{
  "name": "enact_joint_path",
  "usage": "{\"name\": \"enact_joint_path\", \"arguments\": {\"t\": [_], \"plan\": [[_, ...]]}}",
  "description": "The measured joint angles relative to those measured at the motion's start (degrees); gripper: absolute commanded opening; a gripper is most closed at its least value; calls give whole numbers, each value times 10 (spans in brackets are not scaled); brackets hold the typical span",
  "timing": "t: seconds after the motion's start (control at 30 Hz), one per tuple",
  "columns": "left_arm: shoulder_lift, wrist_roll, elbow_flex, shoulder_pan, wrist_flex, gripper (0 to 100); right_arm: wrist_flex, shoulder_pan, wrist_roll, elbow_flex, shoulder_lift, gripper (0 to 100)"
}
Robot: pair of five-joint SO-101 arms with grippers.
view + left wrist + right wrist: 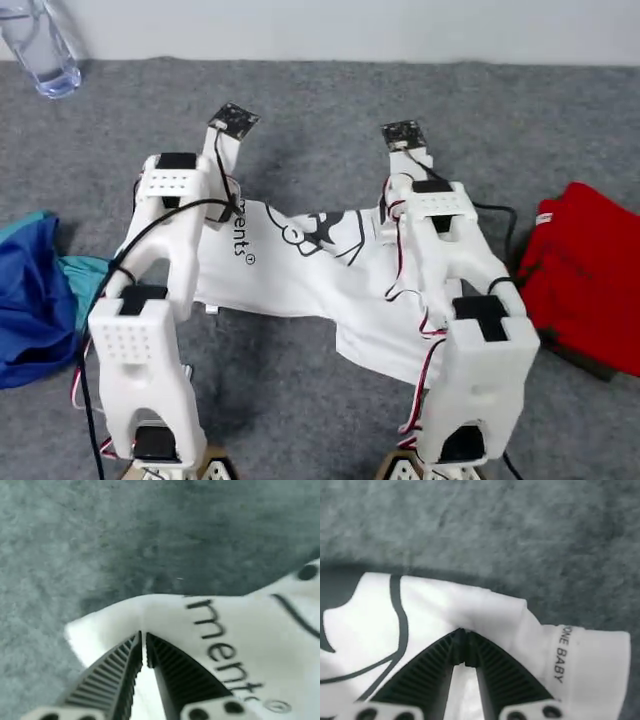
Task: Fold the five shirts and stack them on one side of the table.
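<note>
High view: white shirt (300, 275) stretched side to side.

A grey felt tabletop (330, 100) meets a white wall (350, 30).

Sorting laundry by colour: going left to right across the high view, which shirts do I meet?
blue shirt pile → white shirt → red shirt stack
</note>
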Motion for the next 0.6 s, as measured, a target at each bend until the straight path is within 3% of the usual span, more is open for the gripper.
{"name": "enact_joint_path", "arguments": {"t": [0.27, 0.6], "plan": [[136, 3, -202, -25, 113, 13, -33, 68, -2, -14, 12, 8], [200, -20, -483, -67, 296, 13, 12, 70, -2, -12, -23, 8]]}}
